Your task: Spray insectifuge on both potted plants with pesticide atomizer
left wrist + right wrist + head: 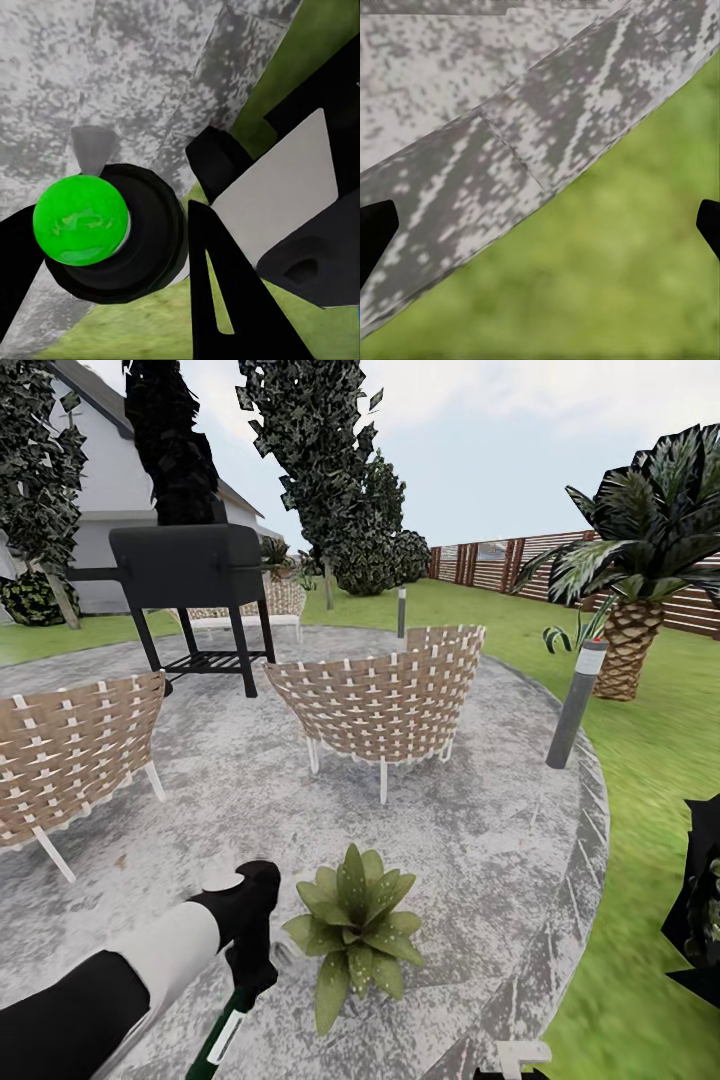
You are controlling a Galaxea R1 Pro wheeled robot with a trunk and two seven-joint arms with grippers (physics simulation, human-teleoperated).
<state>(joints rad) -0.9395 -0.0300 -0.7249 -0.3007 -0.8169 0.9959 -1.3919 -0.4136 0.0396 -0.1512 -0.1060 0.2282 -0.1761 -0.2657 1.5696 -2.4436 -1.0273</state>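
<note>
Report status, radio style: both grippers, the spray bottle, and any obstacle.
Left gripper shut on spray bottle, beside the potted plant. Right gripper open over patio edge and grass. Nothing between bottle and plant.

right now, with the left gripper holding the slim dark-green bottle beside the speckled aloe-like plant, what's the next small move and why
Probably swing the left gripper a little toward the speckled green potted plant and aim the slim dark-green bottle at it. The bottle hangs just beside the plant's leaves over the grey stone patio, not clearly pointing at them.
</note>
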